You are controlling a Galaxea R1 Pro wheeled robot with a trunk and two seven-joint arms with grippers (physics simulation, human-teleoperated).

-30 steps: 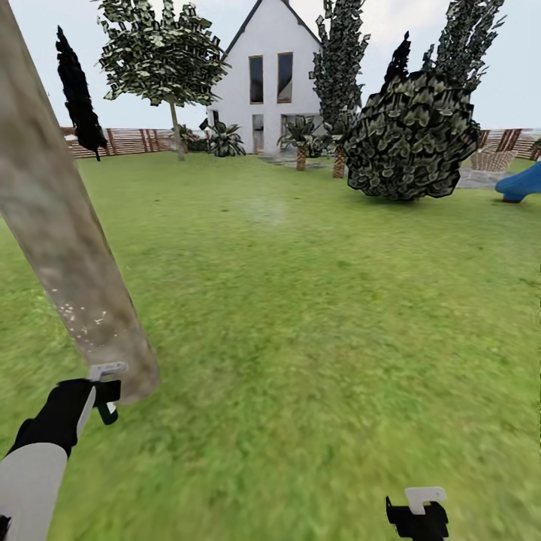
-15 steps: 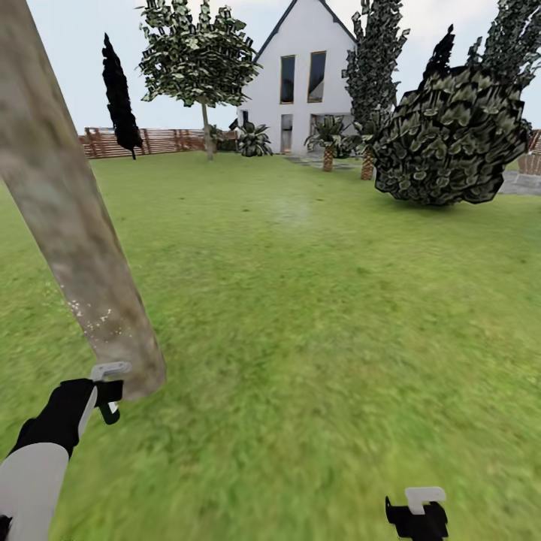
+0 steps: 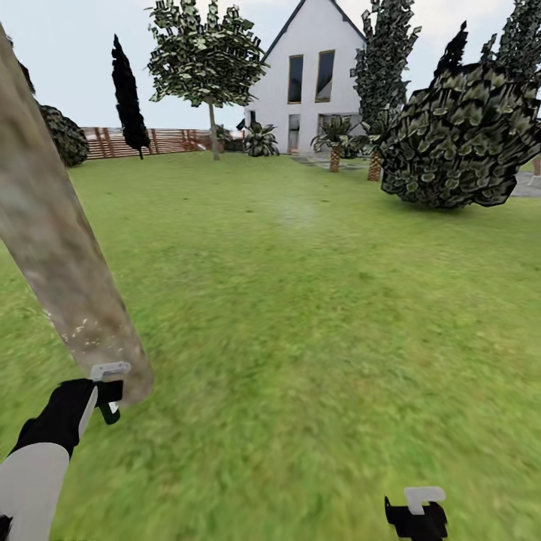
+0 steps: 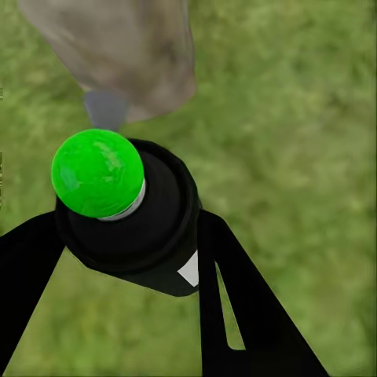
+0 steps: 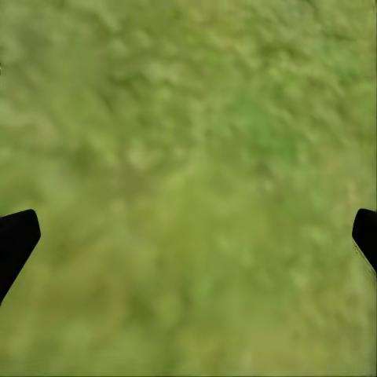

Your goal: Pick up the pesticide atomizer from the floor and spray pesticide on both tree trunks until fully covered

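The left tool grips the pesticide atomizer tight, just beside the near tree trunk. The right tool hangs wide open over grass.

1. One thick mottled tree trunk is seen just beyond the left gripper.
2. One atomizer is clamped between that gripper's fingers.
3. Two grippers are counted, the right gripper included.
4. One white house is seen far ahead.
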